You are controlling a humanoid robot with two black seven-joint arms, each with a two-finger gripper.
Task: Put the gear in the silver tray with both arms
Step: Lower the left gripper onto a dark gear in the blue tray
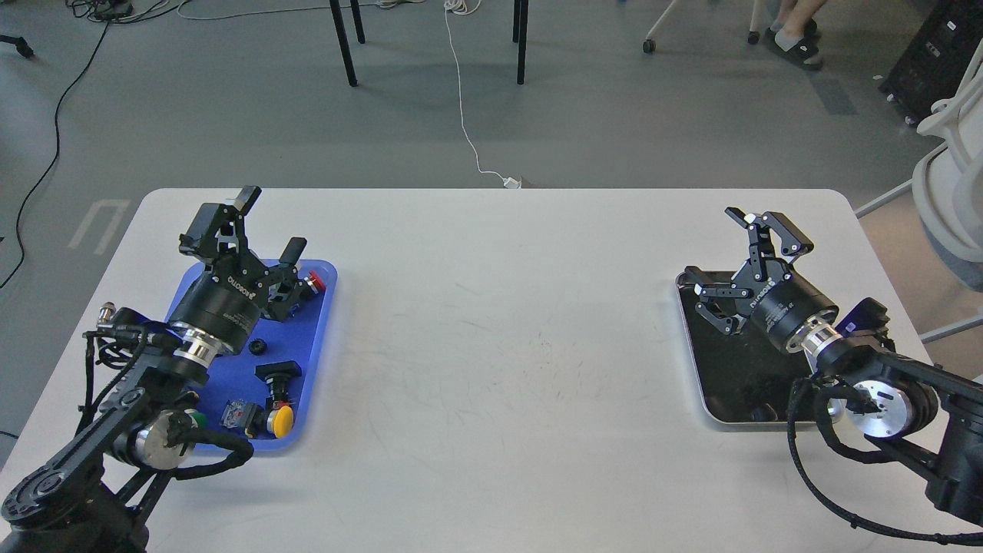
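The gear (258, 346), a small black toothed ring, lies on the floor of the blue plastic tray (322, 338) at the left, just right of my left wrist. My left gripper (273, 220) hovers over the far end of that tray with its fingers spread open and nothing between them. The silver tray (714, 421), shiny-rimmed with a dark reflective floor, sits at the right of the table. Above its far left part my right gripper (714, 244) stands open and empty. The right arm covers the tray's near right corner.
The blue tray also holds a red button (315, 283), a black switch (276, 372), a yellow button (281, 420) and a green part (196, 418). The white table (499, 346) lies between the trays. Chair legs and cables are on the floor beyond.
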